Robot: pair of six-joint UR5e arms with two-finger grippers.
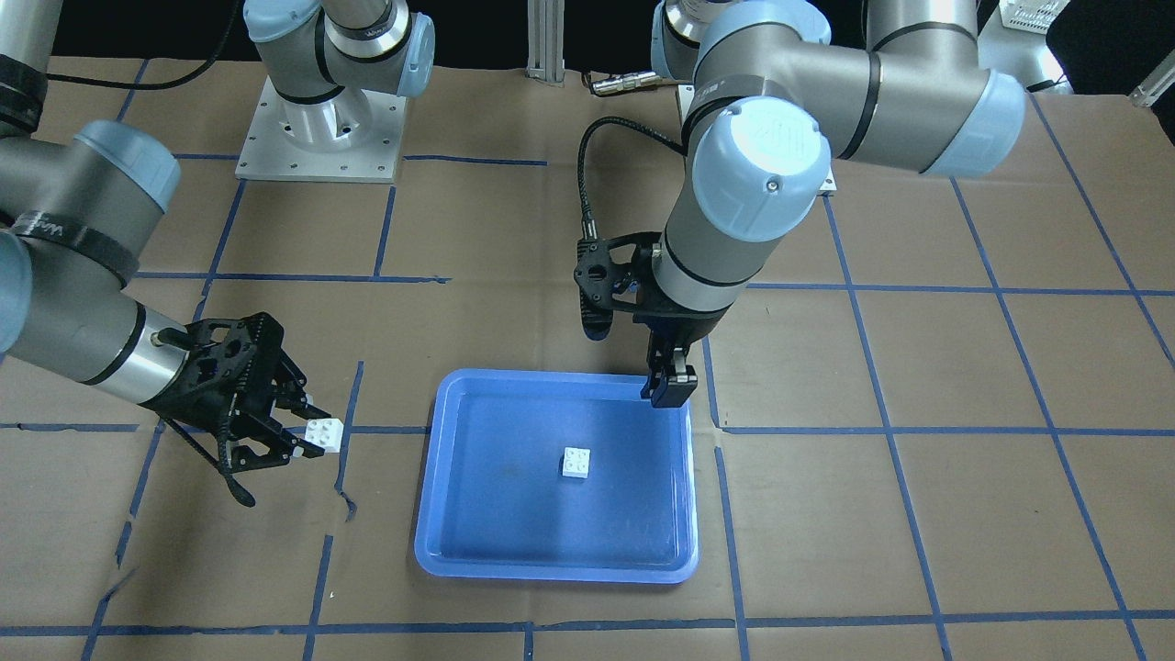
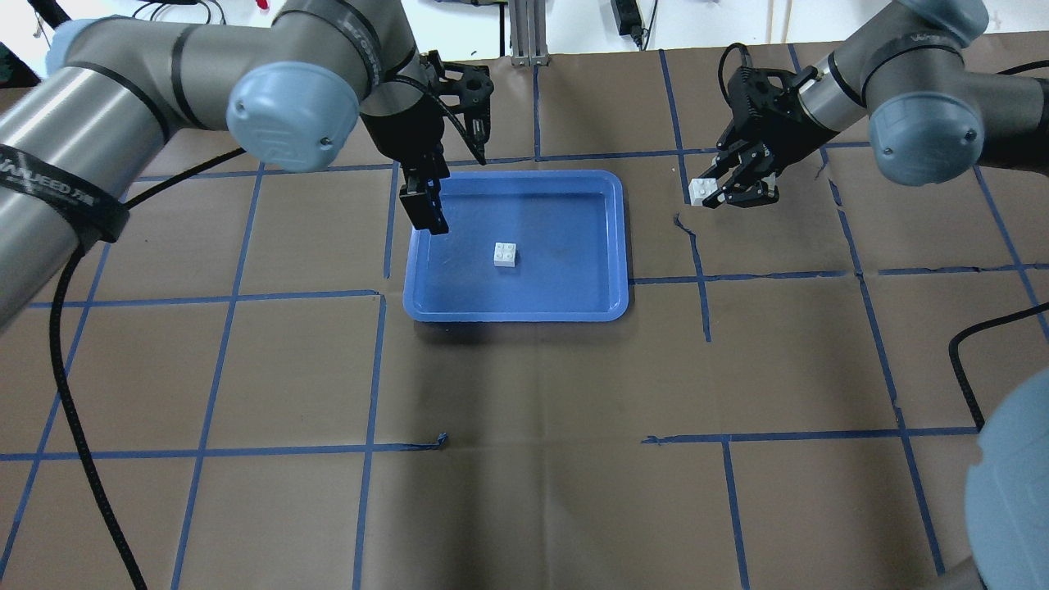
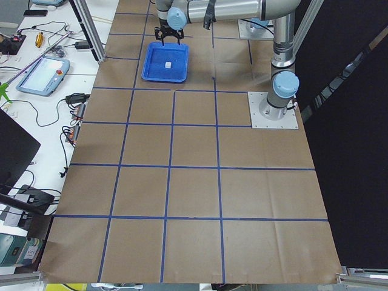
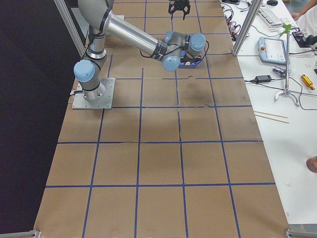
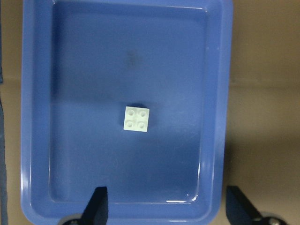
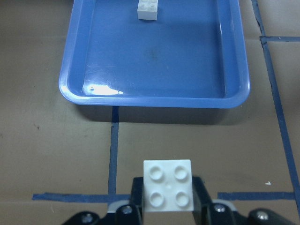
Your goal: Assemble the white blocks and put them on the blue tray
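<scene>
One white block [image 2: 506, 255] lies studs up near the middle of the blue tray [image 2: 574, 311]; it also shows in the front view [image 1: 576, 463] and the left wrist view [image 5: 137, 118]. My left gripper [image 2: 426, 209] hangs open and empty over the tray's edge on the robot's left, its fingertips [image 5: 96, 206] spread wide, apart from that block. My right gripper [image 2: 715, 194] is to the right of the tray, off it, shut on the second white block [image 2: 701, 190]. This block is held studs up above the paper in the right wrist view [image 6: 168, 185].
The table is covered in brown paper [image 2: 524, 459] with a grid of blue tape lines. The tray's near rim [image 6: 154, 101] lies just ahead of the held block. The arm bases [image 1: 321, 128] stand at the robot's side of the table.
</scene>
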